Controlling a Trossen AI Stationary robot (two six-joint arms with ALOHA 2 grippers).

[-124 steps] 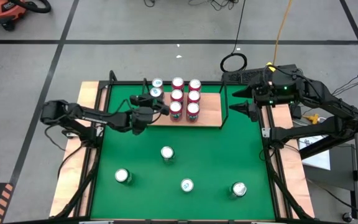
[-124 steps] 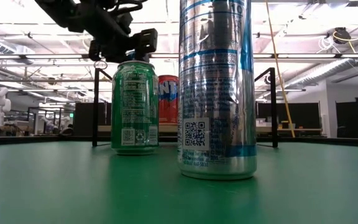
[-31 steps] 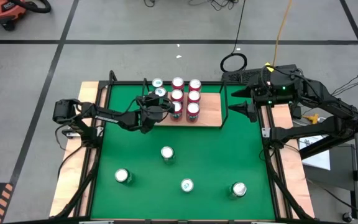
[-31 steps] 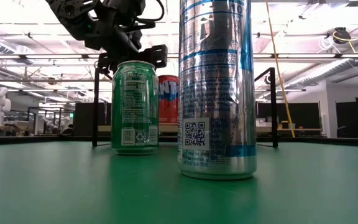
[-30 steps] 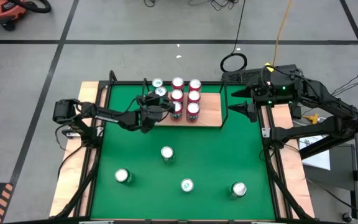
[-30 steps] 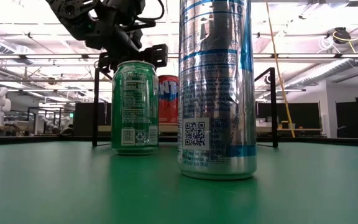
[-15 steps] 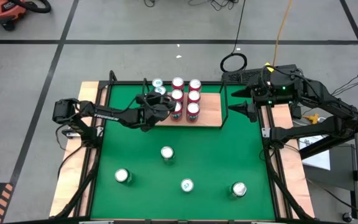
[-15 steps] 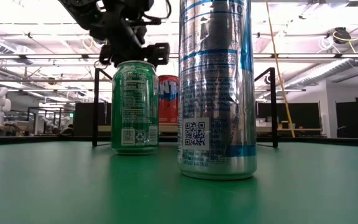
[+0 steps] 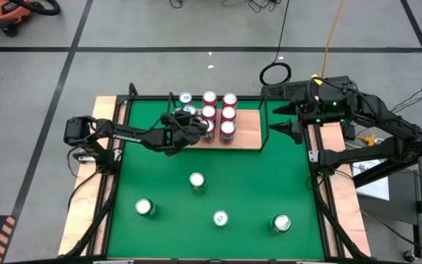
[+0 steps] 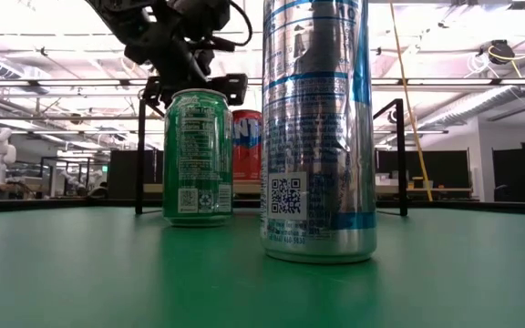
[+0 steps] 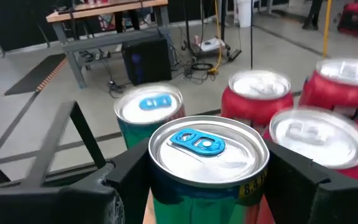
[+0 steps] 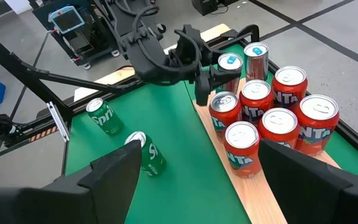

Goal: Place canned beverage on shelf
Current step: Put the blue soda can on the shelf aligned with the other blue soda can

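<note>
A silver-blue can with a blue tab (image 11: 207, 146) stands upright at the left of the shelf (image 9: 247, 133), next to another blue-tab can (image 11: 154, 107) and several red cans (image 9: 218, 114). My left gripper (image 9: 187, 123) reaches in from the table's left and is shut on the silver-blue can (image 12: 230, 62). The red cans hide its base. In the low view a green can (image 10: 198, 155) on the mat blocks it. My right gripper (image 9: 280, 119) waits open and raised by the shelf's right rail, with nothing between its fingers (image 12: 114, 180). My left gripper pinches the silver-blue can's side wall (image 11: 166, 198) just under the rim, one finger (image 11: 126, 177) on each side. The fingers come nearly level from the table's left. The can stays upright. Whether its base rests on the shelf board does not show.
Several more cans stand on the green mat (image 9: 269, 183): one in the middle (image 9: 197, 180) and three near the front edge (image 9: 145, 207), (image 9: 220, 218), (image 9: 280, 222). A tall silver-blue can (image 10: 317, 128) fills the low view. Black rails (image 9: 264, 121) frame the shelf.
My left arm's wrist has turned and tipped while its fingers stayed around the silver-blue can. Gripper and can have crept slightly toward the red cans, and the can has remained upright at the shelf's left part.
</note>
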